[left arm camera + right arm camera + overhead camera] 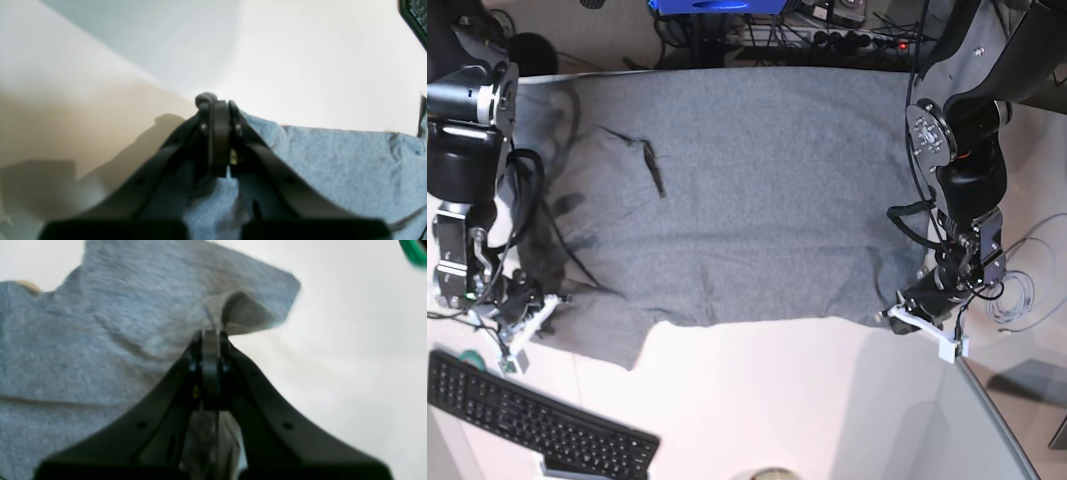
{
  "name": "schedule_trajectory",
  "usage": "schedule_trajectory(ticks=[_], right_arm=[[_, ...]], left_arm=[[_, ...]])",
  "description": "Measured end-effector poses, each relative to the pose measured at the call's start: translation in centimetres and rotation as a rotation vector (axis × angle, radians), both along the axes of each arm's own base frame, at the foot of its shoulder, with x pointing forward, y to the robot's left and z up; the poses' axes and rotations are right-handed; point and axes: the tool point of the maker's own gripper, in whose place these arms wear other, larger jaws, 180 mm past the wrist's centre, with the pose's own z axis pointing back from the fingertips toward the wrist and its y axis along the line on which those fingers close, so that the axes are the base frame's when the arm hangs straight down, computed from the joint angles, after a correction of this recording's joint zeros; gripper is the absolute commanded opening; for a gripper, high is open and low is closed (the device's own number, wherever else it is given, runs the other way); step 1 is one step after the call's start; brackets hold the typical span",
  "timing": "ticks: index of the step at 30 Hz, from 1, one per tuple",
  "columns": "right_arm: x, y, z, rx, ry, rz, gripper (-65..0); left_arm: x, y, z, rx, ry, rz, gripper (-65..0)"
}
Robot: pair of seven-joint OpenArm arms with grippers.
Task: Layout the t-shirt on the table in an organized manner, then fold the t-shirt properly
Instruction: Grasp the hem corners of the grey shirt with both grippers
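Observation:
The heather-grey t-shirt (747,190) lies spread wide over the far half of the white table (807,400), its near hem ragged. At the shirt's near corner on the base view's right, my left gripper (900,314) is shut on the fabric; up close the black jaws (217,103) pinch a small bunch of cloth at the edge of the t-shirt (333,163). On the base view's left my right gripper (549,305) holds the other near corner. Its wrist view shows the gripper (211,335) shut on a raised fold of the t-shirt (116,340).
A black keyboard (537,425) lies at the near left of the table, its corner also in the left wrist view (415,15). Loose cables (1019,300) hang off the right side. A round object (772,473) sits at the near edge. A green item (415,253) shows by the keyboard.

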Motion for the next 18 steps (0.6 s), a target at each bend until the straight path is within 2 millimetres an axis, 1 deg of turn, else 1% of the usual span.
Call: schedule_trajectory(ticks=[4,8,10,12,15,18], right_arm=[[0.7,-1.1,0.9,-0.078,-0.04,0.06,-64.8],[1.3,-1.1,1.5,-0.125,-0.081,0.119,-64.8],[1.2,-1.8,1.7,-0.14,-0.085,0.126,-64.8],[1.1,-2.9,1.9,-0.157,-0.084,0.117,-64.7],[1.0,-4.7,1.3,-0.163,-0.057,0.088,-64.7],[1.0,-5.3,0.4,-0.131,-0.075,0.064,-64.7]], left_arm=[[0.7,0.3,1.1,0.015,-0.031,0.002,-65.0],[0.8,0.3,1.2,0.014,-0.035,0.001,-65.0],[0.7,0.3,1.2,0.015,-0.032,0.0,-65.0],[0.7,0.3,1.2,0.015,-0.032,0.0,-65.0],[0.8,0.2,1.3,0.014,-0.034,-0.001,-65.0],[0.5,0.2,1.2,0.029,0.01,-0.022,-65.0]])
